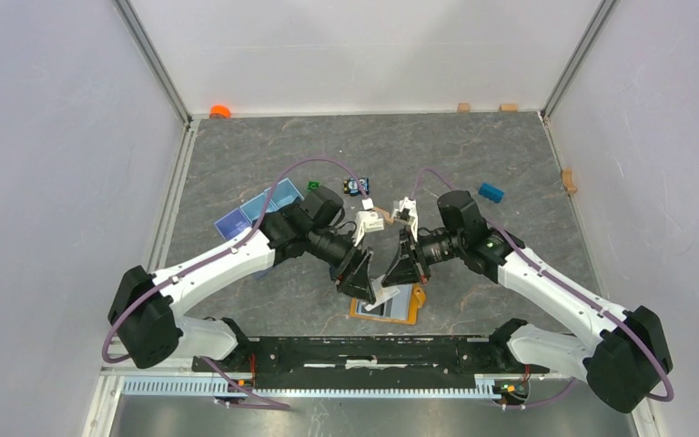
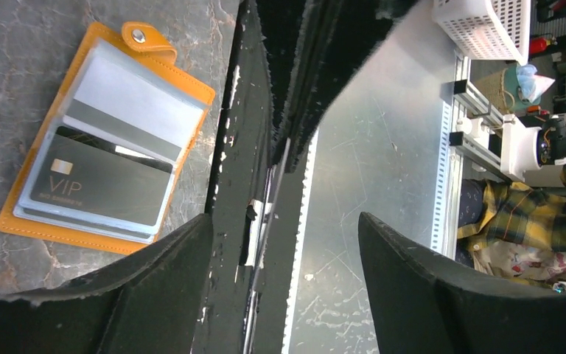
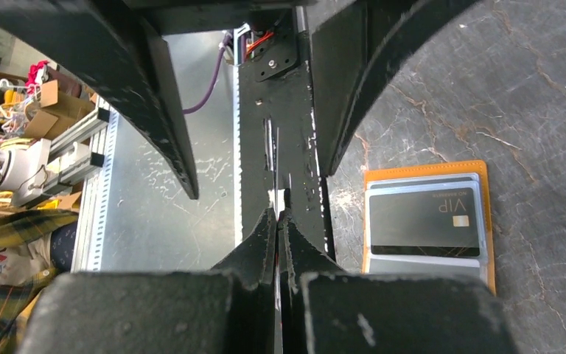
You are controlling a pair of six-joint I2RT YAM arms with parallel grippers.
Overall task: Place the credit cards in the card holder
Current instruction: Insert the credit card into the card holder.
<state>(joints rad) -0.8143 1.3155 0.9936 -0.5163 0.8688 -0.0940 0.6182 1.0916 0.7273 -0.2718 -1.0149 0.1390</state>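
Wide-open and empty, the left claw [image 2: 284, 221] hangs beside the opened orange-tan wallet-style card holder [image 2: 51, 226], which lies slantwise beyond one finger; the right claw [image 3: 278, 221], pinched shut on a thin pale card, is about equally near.

Card holder [image 2: 155, 46]: orange-tan, with pale translucent pockets. Credit card [image 2: 99, 184]: black, gold chip, grey "VIP" lettering. Desk [image 1: 473, 155]: dark grey, marbled with pale veins. Tray [image 1: 259, 209]: light blue. Block [image 1: 491, 192]: blue. Left end effector [image 2: 287, 280] and right end effector [image 3: 278, 280]: black. Arms [image 1: 209, 269]: white and black. Cables [image 1: 300, 168]: purple.
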